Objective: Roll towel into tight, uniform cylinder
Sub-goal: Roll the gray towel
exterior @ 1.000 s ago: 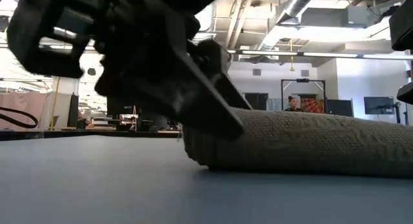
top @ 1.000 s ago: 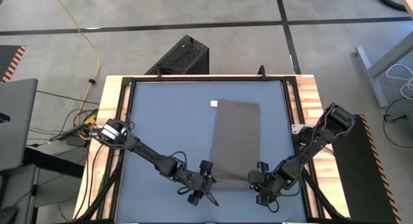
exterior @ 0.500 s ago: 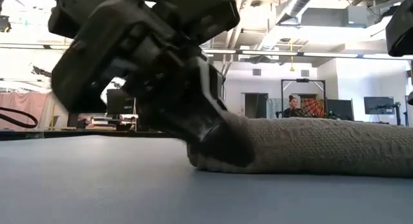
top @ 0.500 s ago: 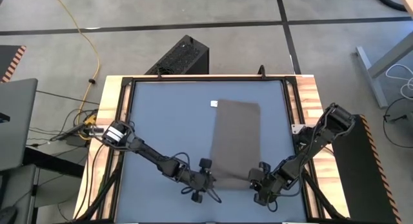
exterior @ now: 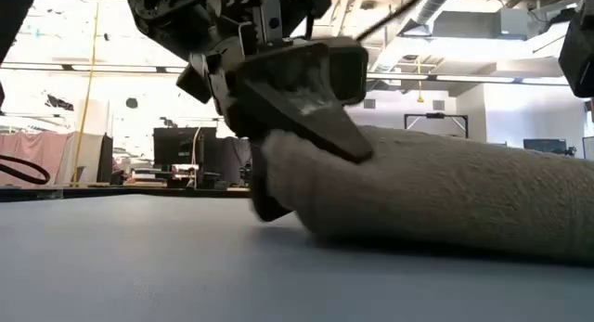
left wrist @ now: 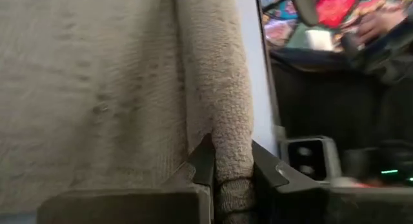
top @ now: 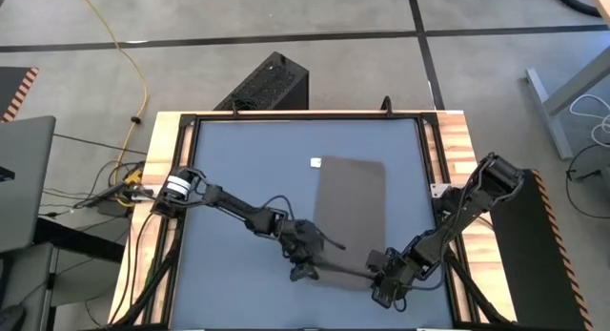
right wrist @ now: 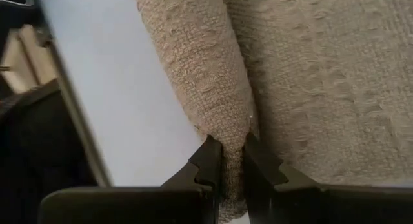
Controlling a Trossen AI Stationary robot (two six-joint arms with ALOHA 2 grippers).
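Looking straight down from above: lying on the blue-grey table (top: 238, 169), right of its middle, the towel (top: 350, 202), flat over most of its length with a small white tag (top: 315, 162) at its far left corner and a rolled edge at the near end; pinching the left end of that roll, the left gripper (top: 307, 259), its arm reaching in from the table's left side; pinching the right end of the roll, the right gripper (top: 381, 279), its arm coming in from the right edge; sitting on the floor beyond the table, a black box (top: 269, 83), with a yellow cable (top: 129, 54) trailing past it. Looking level across the tabletop: lying as a thick roll across the right half, the towel (exterior: 445, 197), its left end lifted a little off the surface; clamping that end between dark fingers, the left gripper (exterior: 278, 160). Looking past the left wrist: closing narrowly on the rolled edge, the left gripper (left wrist: 232, 179), one finger on each side, with the flat part of the towel (left wrist: 90, 88) spreading beside the roll. Looking past the right wrist: squeezing the other end of the roll, the right gripper (right wrist: 232, 169), jaws narrow around the cloth, flat towel (right wrist: 335, 82) on one side and bare table (right wrist: 116, 95) on the other
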